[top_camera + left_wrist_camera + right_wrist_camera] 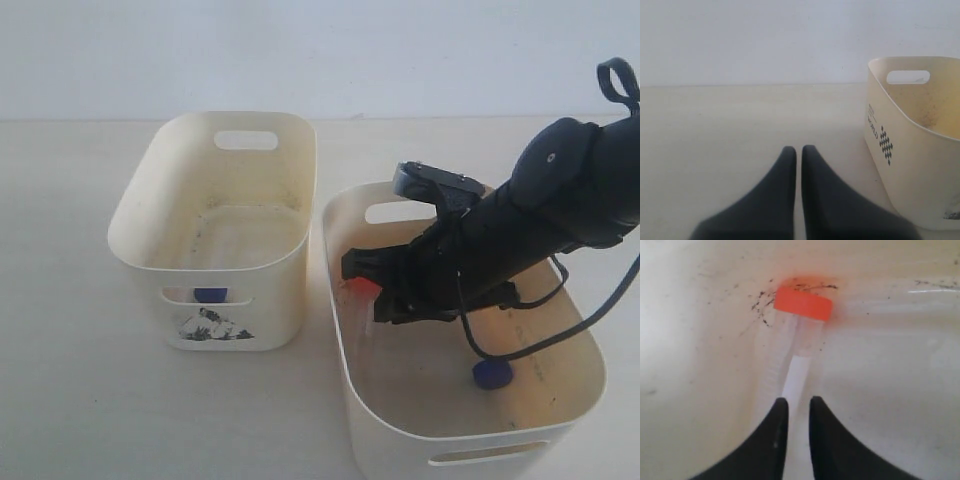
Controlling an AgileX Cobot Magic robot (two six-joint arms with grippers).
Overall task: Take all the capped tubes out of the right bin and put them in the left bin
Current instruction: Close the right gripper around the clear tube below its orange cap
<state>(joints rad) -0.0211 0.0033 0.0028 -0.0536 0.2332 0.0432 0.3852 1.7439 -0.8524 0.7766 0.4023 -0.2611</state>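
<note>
Reaching into the right bin [336, 270], near the desk's [60, 400] front right corner, with the right arm [520, 230]. Setting right jaws a narrow slit apart at the upper body of the orange-capped tube [795, 352]. Failing to tell from the wrist view whether gripping it or just hovering over it. Seeing that tube lying flat, cap hard against the bin wall facing the left bin [135, 200]. Holding left jaws pressed together, empty, low over the desk beside a bin.

Probably risking:
- pinching only near the cap, so slipping or swinging tail-down on lifting
- scraping the cap up the wall and levering the tube out of the grip
- clipping either rim while crossing, bins standing just apart, and dropping onto the desk
- nudging the blue-capped tube [492, 375] lying near the arm's cable [560, 335]

Also counting one blue cap [210, 295] showing through the left bin's front slot.
</note>
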